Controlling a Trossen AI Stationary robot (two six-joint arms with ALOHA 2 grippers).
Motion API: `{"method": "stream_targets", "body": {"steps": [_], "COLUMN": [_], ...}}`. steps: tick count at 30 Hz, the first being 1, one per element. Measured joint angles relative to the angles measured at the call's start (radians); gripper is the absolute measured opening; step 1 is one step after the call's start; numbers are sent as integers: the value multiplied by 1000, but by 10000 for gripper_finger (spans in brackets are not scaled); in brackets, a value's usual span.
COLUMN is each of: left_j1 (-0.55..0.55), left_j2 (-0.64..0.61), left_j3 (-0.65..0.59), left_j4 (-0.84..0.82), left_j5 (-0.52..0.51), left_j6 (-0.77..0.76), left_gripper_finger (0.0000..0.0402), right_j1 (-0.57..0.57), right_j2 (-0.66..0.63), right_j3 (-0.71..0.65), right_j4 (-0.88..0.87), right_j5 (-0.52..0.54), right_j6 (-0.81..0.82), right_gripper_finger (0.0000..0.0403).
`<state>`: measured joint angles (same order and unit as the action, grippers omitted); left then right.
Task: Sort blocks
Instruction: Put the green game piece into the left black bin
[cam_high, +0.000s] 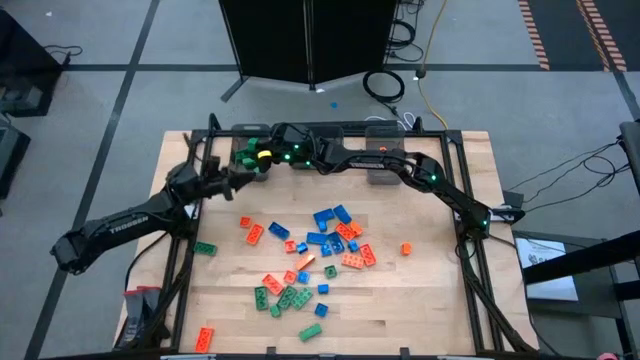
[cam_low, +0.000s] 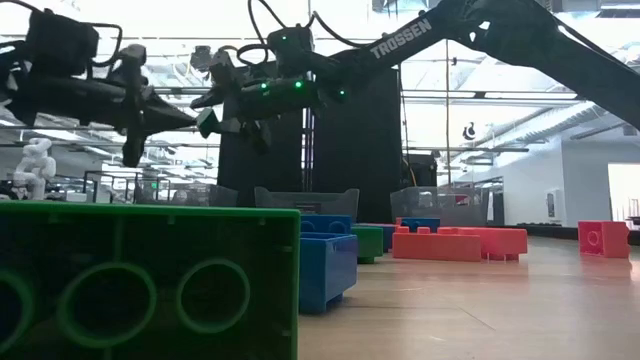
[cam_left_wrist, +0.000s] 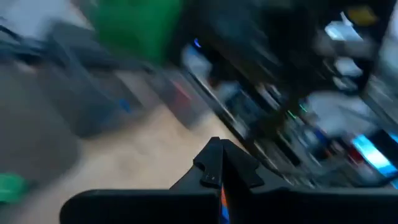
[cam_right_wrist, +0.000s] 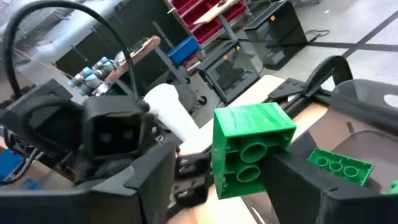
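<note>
A green block (cam_right_wrist: 249, 149) sits between the right end effector's (cam_right_wrist: 239, 171) parted fingers, over the far-left bin (cam_right_wrist: 364, 118) holding another green one. The left end effector (cam_high: 232, 178) hovers just beside, its fingers shut. Loose blocks (cam_high: 325, 240) litter mid-worktop (cam_high: 420, 300).

A pale wooden worktop (cam_high: 430, 290) carries a loose scatter of blocks (cam_high: 322, 246) in green, blue and orange-red, thickest near its middle. One orange-red block (cam_high: 407, 248) lies apart to the right, a green one (cam_high: 205, 248) to the left, another orange-red one (cam_high: 205, 338) at the near left corner. Grey bins (cam_high: 385, 165) stand along the far edge.
</note>
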<state>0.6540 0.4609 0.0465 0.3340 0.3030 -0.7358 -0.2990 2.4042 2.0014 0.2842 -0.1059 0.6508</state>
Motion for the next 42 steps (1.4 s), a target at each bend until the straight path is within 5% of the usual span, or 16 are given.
{"method": "stream_targets", "body": {"steps": [7, 20, 42], "left_j1": [0, -13, -11], "left_j2": [1, 2, 2], "left_j3": [0, 2, 4], "left_j4": [-40, 47, 80], "left_j5": [-202, -185, -401], "left_j6": [42, 34, 42], "left_gripper_finger": [0, 0, 0], "right_j1": [10, 15, 47], "right_j2": [0, 0, 0], "right_j3": [0, 0, 0], "right_j4": [20, 3, -3], "right_j5": [1, 85, 95], "right_j6": [16, -9, 6], "right_gripper_finger": [223, 224, 224]}}
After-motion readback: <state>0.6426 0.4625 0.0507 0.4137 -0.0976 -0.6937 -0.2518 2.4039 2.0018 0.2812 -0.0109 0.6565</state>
